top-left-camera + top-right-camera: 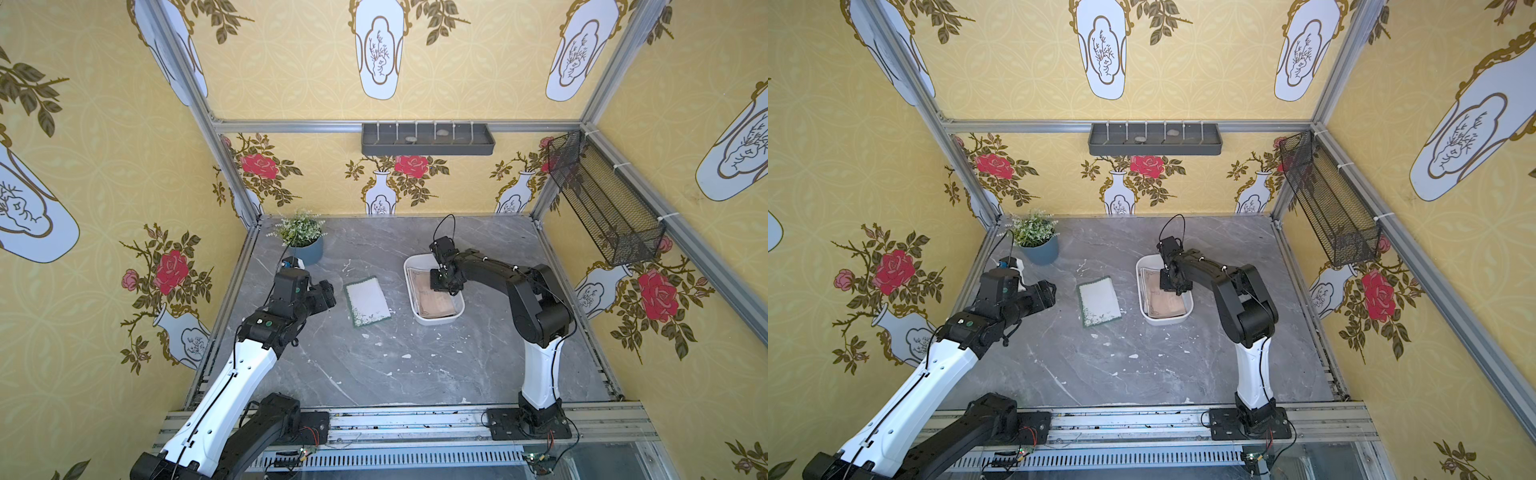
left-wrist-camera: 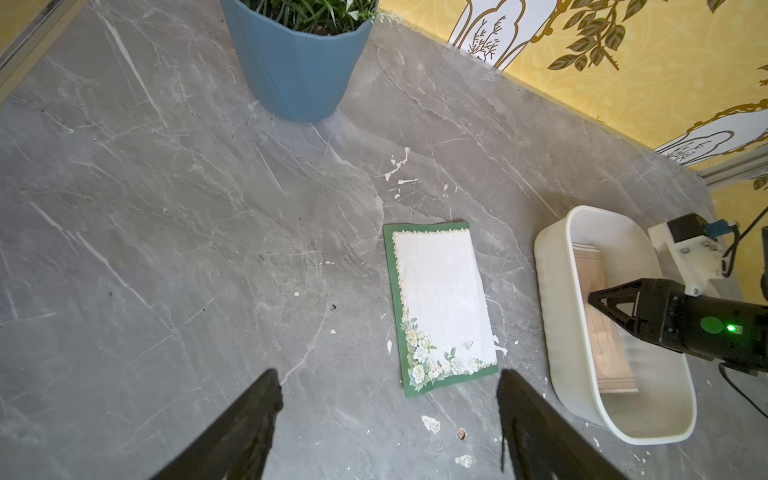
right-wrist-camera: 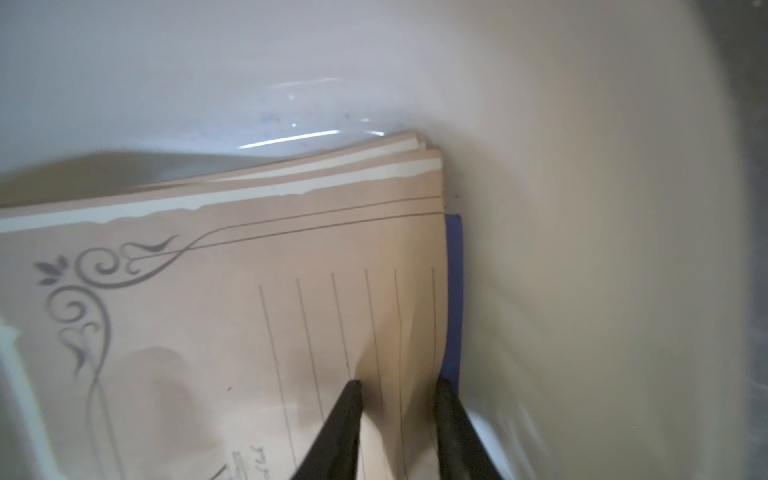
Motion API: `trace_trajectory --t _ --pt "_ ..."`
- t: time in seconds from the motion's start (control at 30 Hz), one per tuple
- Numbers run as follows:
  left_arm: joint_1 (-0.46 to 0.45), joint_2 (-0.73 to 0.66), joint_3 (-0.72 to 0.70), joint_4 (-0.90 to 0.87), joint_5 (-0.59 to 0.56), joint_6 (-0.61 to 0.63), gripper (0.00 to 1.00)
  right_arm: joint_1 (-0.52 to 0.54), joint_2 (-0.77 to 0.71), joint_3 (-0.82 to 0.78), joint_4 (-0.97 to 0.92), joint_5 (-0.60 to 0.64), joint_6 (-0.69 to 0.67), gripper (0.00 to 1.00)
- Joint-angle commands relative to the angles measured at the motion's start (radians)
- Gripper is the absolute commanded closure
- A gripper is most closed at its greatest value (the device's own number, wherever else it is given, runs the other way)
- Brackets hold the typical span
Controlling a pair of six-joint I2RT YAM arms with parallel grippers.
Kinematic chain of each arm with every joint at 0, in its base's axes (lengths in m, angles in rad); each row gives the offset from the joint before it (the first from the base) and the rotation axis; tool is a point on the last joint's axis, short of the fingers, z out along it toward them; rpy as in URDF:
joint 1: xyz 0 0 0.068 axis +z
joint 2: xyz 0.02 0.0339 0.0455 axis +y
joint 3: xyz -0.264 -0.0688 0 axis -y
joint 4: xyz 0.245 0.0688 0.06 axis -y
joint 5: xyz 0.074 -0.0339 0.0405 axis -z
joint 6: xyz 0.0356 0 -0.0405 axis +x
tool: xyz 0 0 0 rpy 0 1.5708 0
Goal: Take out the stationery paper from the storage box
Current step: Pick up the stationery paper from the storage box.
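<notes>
The white storage box point(image 1: 436, 321) point(image 2: 544, 266) sits on the grey marble table right of centre and holds a stack of tan stationery paper point(image 1: 434, 305) point(image 3: 208, 332) with dark corner flourishes. A blue edge point(image 3: 454, 291) shows under the stack. My right gripper point(image 3: 397, 384) point(image 1: 444, 286) reaches down into the box. Its fingers are closing on the edge of the top tan sheet near the box wall. A white sheet with a green floral border point(image 1: 368, 301) point(image 2: 440, 303) lies flat on the table left of the box. My left gripper point(image 2: 388, 374) point(image 1: 330, 295) hovers open and holds nothing, just left of that sheet.
A blue pot with a plant point(image 1: 305, 245) stands at the back left of the table. A grey compartment tray point(image 1: 428, 139) hangs on the back wall. A black mesh basket point(image 1: 602, 199) hangs on the right wall. Small white flecks point(image 2: 430, 424) dot the marble.
</notes>
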Motion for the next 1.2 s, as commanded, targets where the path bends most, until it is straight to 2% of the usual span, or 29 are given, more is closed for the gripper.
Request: trace_trajectory --t 0.0,0.17,0.4,0.83,1.03,1.17 --pt "0.000 0.005 0.001 0.009 -0.004 0.005 0.17 0.003 0.002 -0.003 -0.010 -0.015 0.004 0.85" --pt "0.001 0.036 0.004 0.041 0.033 0.008 0.16 0.016 -0.006 0.020 -0.043 0.011 0.006 0.89" --pt "0.001 0.130 0.026 0.126 0.148 0.002 0.16 0.047 -0.080 0.075 -0.112 0.078 0.011 0.89" --pt "0.001 0.266 0.050 0.296 0.368 -0.039 0.16 0.044 -0.237 0.055 -0.153 0.147 0.018 0.91" --pt "-0.019 0.321 0.013 0.480 0.495 -0.101 0.16 0.004 -0.303 0.012 -0.123 0.104 0.023 0.93" --pt "-0.029 0.398 0.012 0.631 0.649 -0.156 0.15 -0.032 -0.359 -0.012 -0.114 0.070 0.026 0.93"
